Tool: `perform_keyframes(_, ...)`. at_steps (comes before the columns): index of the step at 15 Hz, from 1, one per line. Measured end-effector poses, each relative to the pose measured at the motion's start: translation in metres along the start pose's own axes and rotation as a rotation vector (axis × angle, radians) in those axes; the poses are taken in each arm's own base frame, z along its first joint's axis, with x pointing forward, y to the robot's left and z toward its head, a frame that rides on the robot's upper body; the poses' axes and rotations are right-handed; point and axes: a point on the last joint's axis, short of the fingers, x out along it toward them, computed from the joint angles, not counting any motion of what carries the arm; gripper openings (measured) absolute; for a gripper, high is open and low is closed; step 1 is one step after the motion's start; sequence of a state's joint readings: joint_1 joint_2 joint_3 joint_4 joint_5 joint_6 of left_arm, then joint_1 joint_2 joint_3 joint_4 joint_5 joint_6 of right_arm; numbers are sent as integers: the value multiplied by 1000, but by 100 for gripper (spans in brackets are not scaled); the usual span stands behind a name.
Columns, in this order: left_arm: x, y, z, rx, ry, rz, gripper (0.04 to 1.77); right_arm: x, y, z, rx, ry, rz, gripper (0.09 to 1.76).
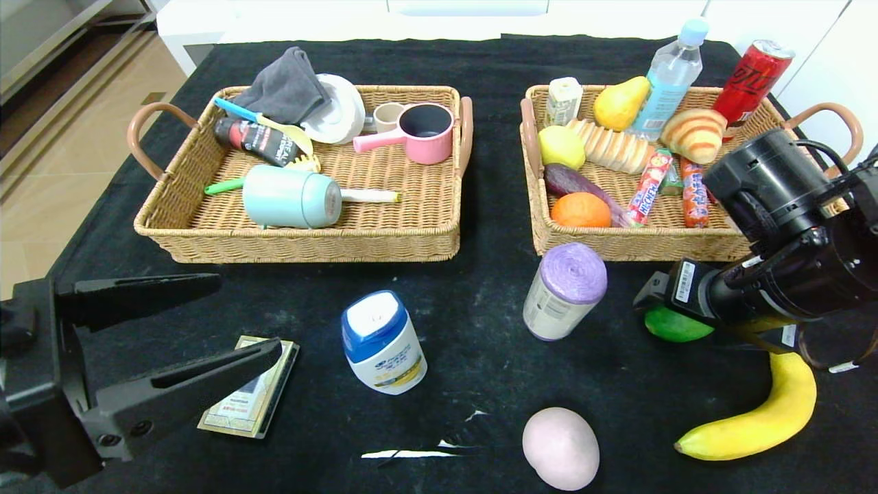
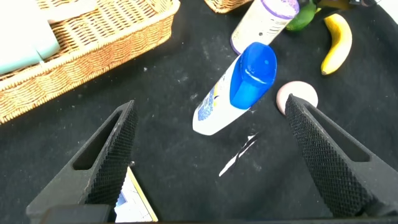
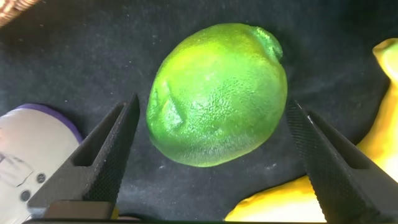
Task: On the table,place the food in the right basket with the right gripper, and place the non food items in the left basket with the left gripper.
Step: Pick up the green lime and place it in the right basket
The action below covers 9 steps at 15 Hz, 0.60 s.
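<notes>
My right claw [image 3: 208, 155], jaws wide, straddles the green lime [image 3: 217, 93] beside the banana [image 1: 761, 412], ready to close for the right basket [image 1: 617, 243].

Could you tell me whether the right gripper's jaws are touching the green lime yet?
Apart. In the right wrist view, the right gripper has its jaws open on either side of the green lime, with black cloth visible between each jaw and the fruit.

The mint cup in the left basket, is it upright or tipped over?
Tipped over. The mint cup lies on its side on the left basket's floor, its round end facing sideways toward the right basket.
</notes>
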State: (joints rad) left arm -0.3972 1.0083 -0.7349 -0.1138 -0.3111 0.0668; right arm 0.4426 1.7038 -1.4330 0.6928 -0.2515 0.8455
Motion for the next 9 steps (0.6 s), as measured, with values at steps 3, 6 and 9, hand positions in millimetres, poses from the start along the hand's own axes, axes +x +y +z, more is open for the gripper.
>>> perform_keyframes(3,0,0,0,1,1,0,172,2,0,0,-1,1,-1,168)
perform_keyframes(6,0,0,-2,14,6,1,172,3,1,0,-1,3,-4,120)
perform_keyframes(9,0,0,-2,15,7,1,172,5,1,0,-1,5,-9,113)
